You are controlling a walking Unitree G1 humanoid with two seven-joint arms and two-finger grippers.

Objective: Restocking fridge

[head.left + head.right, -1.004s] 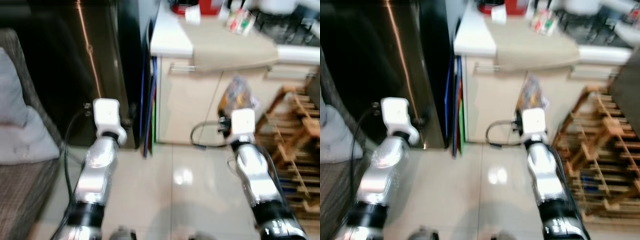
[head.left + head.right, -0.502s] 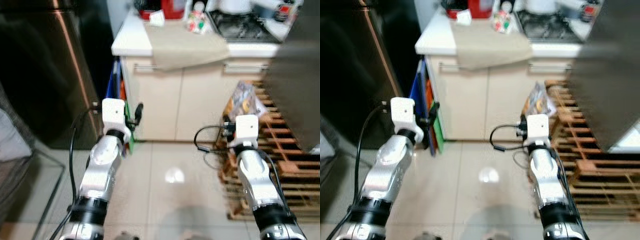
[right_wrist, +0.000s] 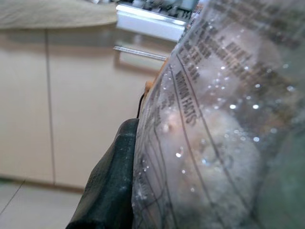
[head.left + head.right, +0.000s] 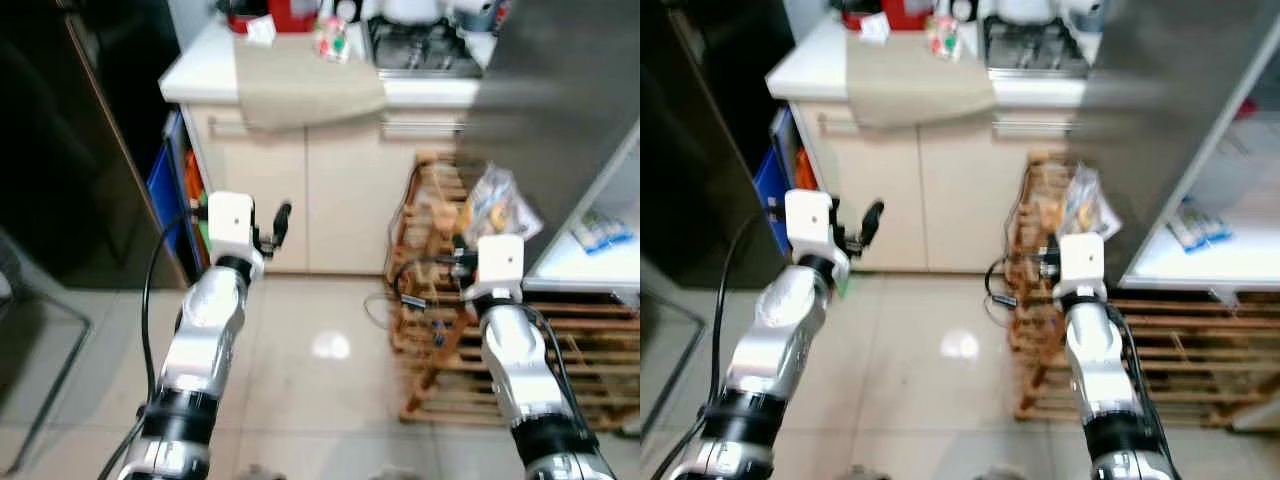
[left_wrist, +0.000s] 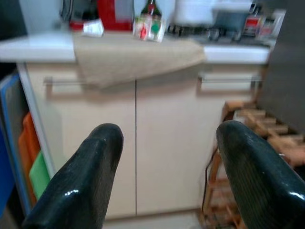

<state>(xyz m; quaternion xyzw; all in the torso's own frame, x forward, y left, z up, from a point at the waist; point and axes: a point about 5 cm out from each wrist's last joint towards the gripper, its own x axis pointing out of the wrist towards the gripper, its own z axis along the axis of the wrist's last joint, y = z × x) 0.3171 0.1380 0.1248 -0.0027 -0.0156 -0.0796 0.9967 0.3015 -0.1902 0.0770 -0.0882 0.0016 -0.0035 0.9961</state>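
Crinkly clear plastic fills my right gripper (image 4: 478,226): I hold a printed food bag (image 3: 214,124) pinched against one black finger (image 3: 109,186), before the open fridge (image 4: 560,130). My left gripper (image 5: 164,176) hangs empty, fingers spread wide, facing the cream cabinet (image 5: 133,143). To shelve the bag well, I judge I should keep my pinch firm and lift over the wooden rack (image 4: 440,330) standing between me and the white shelf (image 4: 585,265).
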